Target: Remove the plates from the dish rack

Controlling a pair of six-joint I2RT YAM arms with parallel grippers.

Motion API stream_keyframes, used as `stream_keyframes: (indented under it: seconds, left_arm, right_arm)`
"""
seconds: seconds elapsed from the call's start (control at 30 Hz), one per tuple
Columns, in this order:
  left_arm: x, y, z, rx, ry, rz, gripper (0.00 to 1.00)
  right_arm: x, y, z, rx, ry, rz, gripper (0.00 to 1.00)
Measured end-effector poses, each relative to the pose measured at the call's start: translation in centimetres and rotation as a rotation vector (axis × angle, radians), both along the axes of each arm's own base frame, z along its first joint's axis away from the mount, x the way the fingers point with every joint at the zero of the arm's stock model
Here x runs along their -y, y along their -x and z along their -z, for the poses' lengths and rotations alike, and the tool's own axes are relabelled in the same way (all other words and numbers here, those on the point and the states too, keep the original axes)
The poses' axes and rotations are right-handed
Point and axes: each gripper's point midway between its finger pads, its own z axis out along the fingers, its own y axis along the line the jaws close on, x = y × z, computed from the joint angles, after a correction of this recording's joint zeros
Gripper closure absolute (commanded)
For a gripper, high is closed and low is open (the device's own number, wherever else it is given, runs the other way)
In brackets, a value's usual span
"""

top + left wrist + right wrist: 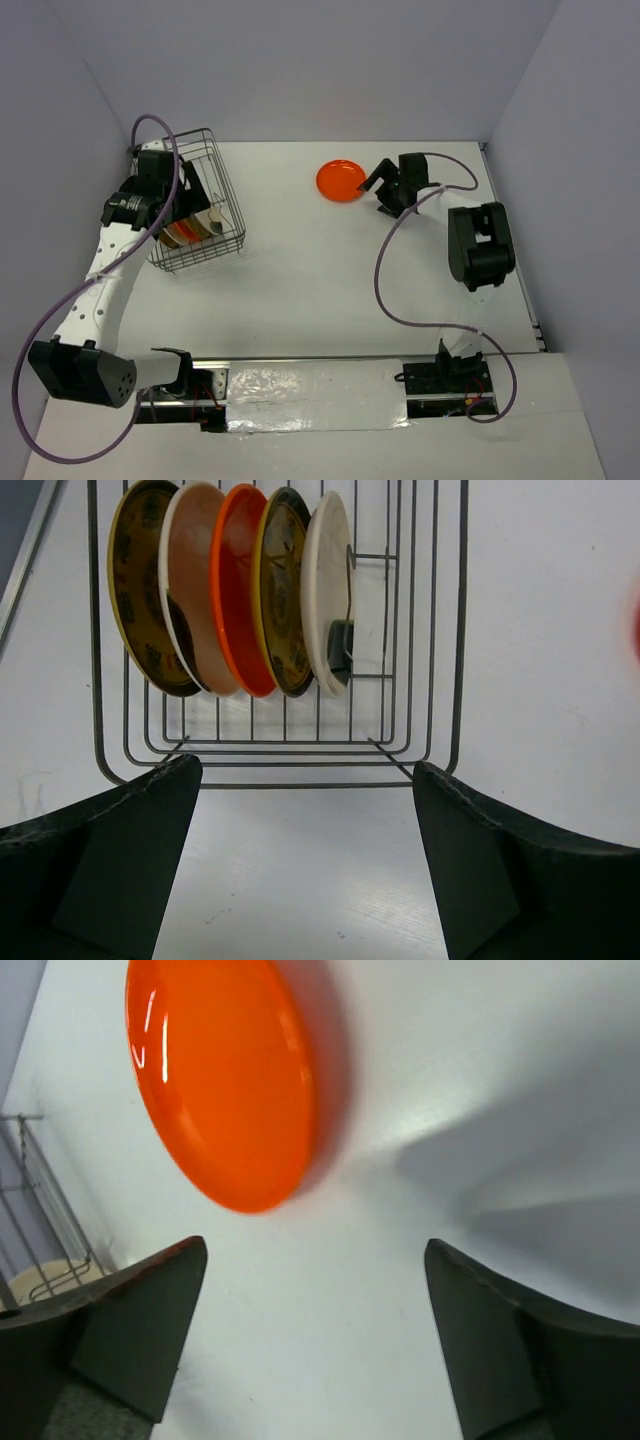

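Observation:
The grey wire dish rack [222, 185] stands at the far left of the table. In the left wrist view the rack [430, 680] holds several plates on edge: two dark brown and gold plates [140, 590], two cream ones [325, 570] and an orange one [238, 590]. My left gripper [188, 192] is open and empty in the left wrist view [305, 780], at the rack's near rim, short of the plates. Another orange plate [341, 180] lies flat on the table. My right gripper [380, 192] is open and empty [315, 1260], just beside that orange plate [225, 1080], apart from it.
Grey walls close the table in at the back and both sides. The right arm's elbow [480, 245] hangs over the right side. A corner of the rack [40, 1220] shows at the left edge of the right wrist view.

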Motion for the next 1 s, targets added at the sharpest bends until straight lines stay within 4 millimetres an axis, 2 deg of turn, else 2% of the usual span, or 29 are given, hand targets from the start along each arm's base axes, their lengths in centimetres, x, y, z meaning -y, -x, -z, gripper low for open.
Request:
stream_keyframes:
  seconds: [0.07,0.13,0.2,0.27,0.33,0.37,0.43,0.5,0.6,0.7,0.77,1.0]
  left_arm:
    - [-0.4,-0.2,0.2,-0.012,-0.007,-0.015,0.03]
    - [-0.8,-0.8,0.4,-0.026,-0.017,-0.034,0.12]
    - [-1.1,-1.9,0.5,-0.044,-0.029,-0.05,0.22]
    - [-1.5,-3.2,0.9,-0.074,-0.047,-0.068,0.25]
    - [-2.0,-4.5,1.4,-0.111,-0.072,-0.093,0.3]
    - [-2.2,-5.2,1.8,-0.127,-0.082,-0.104,0.35]
    - [-2.6,-6.2,2.7,-0.157,-0.093,-0.128,0.39]
    - [-2.9,-6.6,3.5,-0.183,-0.097,-0.143,0.41]
    - [-3.1,-6.7,4.0,-0.204,-0.098,-0.15,0.46]
    - [-3.2,-6.9,3.9,-0.202,-0.096,-0.154,0.49]
    - [-3.2,-7.3,4.1,-0.204,-0.095,-0.155,0.49]
    - [-3.0,-8.5,7.6,-0.281,-0.094,-0.169,0.52]
  right_arm:
    - [1.4,2.4,-1.4,-0.011,0.068,0.046,0.0]
    - [2.5,4.8,-3.6,0.018,0.128,0.08,0.0]
    - [2.8,6.8,-6.7,0.094,0.168,0.086,0.0]
    - [1.3,8.6,-10.1,0.185,0.192,0.041,0.0]
    - [-1.6,10.1,-13.0,0.275,0.201,-0.04,0.0]
    - [-3.2,11.0,-14.0,0.31,0.206,-0.086,0.0]
    - [-6.0,13.0,-15.1,0.359,0.209,-0.173,0.01]
    - [-7.5,14.9,-14.7,0.369,0.207,-0.236,0.01]
    - [-7.7,16.5,-12.6,0.334,0.221,-0.27,0.02]
    - [-7.4,17.4,-10.6,0.291,0.24,-0.287,0.02]
    - [-7.5,17.7,-10.1,0.281,0.241,-0.298,0.02]
    - [-8.2,18.7,-9.4,0.274,0.235,-0.344,0.02]
